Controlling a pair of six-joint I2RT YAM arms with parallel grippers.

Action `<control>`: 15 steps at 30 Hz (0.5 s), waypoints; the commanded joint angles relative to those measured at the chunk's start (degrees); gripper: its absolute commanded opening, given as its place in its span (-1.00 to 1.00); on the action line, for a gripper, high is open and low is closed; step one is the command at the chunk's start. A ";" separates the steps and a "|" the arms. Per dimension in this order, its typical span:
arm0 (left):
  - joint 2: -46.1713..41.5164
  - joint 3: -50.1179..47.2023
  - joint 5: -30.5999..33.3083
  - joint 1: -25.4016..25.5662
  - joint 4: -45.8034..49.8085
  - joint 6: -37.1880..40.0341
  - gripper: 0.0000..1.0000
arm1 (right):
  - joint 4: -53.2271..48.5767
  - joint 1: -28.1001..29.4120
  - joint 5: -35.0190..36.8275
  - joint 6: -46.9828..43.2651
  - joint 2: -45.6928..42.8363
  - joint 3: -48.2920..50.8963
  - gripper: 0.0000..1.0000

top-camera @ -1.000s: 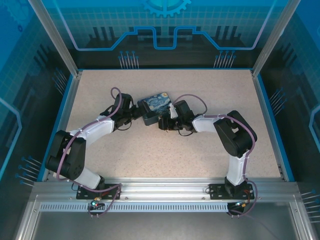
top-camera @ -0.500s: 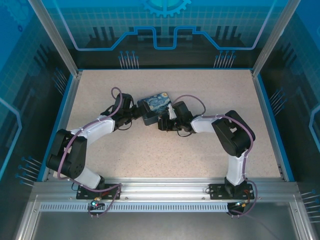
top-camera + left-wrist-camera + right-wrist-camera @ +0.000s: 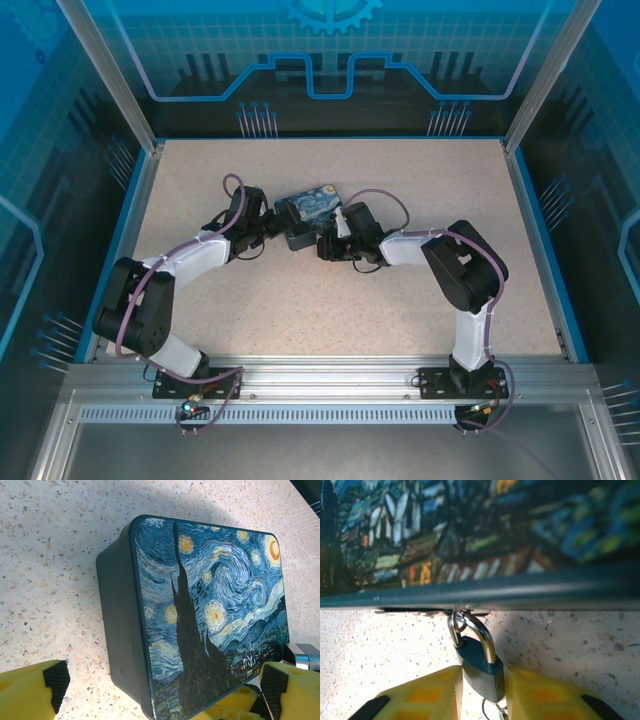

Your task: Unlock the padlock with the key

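Now the right fingers (image 3: pixel 540 695) pinch the padlock (image 3: pixel 482 672) hanging at the edge of the painted box (image 3: pixel 210 605).
Centrally on the speckled tabletop (image 3: pixel 50 555) sits the dark blue box with its swirl-painted lid up; the padlock's silver shackle (image 3: pixel 482 635) hooks through a small fitting under the lid rim, on the side facing the right arm; its blue-grey body hangs between the two yellow pads, which press on it from both sides; a small metal ring (image 3: pixel 490 709) shows just beneath the body, but whether the key is there I cannot tell; the left fingers (image 3: pixel 30 692) are spread wide at the opposite side of the box, gripping nothing.
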State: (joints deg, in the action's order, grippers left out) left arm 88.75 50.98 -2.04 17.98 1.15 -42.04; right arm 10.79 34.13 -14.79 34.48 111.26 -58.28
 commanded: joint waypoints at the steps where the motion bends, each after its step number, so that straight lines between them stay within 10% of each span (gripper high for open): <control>1: 0.77 1.23 -1.19 -0.53 -0.44 -0.46 0.98 | -2.68 0.57 1.23 0.95 1.77 -0.59 -0.55; 15: 1.07 2.52 2.44 -0.68 3.62 2.32 0.98 | -2.96 -0.83 0.98 2.13 -1.17 1.30 -0.86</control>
State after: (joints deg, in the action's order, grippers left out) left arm 89.06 51.24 -1.48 17.82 2.09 -41.58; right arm 10.74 33.95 -14.15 35.35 111.07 -58.17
